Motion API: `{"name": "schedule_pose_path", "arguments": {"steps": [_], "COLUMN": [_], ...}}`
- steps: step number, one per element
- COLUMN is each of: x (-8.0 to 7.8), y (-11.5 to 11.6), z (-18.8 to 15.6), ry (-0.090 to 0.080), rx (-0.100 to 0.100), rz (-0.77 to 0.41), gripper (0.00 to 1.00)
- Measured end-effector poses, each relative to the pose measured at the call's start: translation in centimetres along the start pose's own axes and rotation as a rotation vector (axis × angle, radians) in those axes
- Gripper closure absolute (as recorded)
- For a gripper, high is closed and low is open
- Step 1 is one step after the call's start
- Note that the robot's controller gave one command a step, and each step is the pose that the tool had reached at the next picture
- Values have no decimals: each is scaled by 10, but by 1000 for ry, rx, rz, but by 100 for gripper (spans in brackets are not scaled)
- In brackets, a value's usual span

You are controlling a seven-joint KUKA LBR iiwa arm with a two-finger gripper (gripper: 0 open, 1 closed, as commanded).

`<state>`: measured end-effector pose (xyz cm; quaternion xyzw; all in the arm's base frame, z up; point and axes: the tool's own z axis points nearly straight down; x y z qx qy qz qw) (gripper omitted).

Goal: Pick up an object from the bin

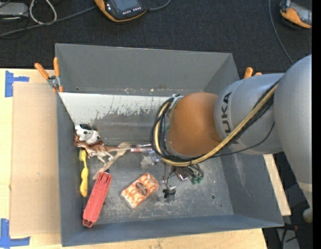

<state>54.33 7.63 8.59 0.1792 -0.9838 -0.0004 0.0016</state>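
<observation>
**Bin seen from above, arm entering from the right.** The packet (140,189), orange with a white pattern and roughly block-shaped, is taken as the landmark. It is seen lying flat on the floor of the bin (222,139), close to the near wall and turned at a slant.

The gripper (169,190) is placed just to the right of the packet, beside its right end rather than around it. Whether the gripper is open or closed cannot be told, since it is largely hidden beneath the orange cover (194,123) and the cables (161,134) looped round that cover.

To the left of the packet, a little apart, a long red strip (96,198) is laid at a slant. Farther left, a yellow stick (83,173) is set almost parallel to the side wall. Beyond the packet and to its left, a tan toy animal (106,152) and a small white-and-black figure (86,134) are grouped close together. A grey scrap (149,161) is found just beyond the packet, toward the far wall.
</observation>
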Motion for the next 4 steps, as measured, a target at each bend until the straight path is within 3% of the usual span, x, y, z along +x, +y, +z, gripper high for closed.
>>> {"name": "schedule_pose_path", "arguments": {"steps": [1,2,3,4], "x": [23,23,16,22], "y": [28,28,25,34], "z": [17,17,-40,-114], "ry": [-7,-7,-2,3], "rx": [8,8,6,6], "rz": [-11,-11,5,5], "gripper": [100,100,100,100]}}
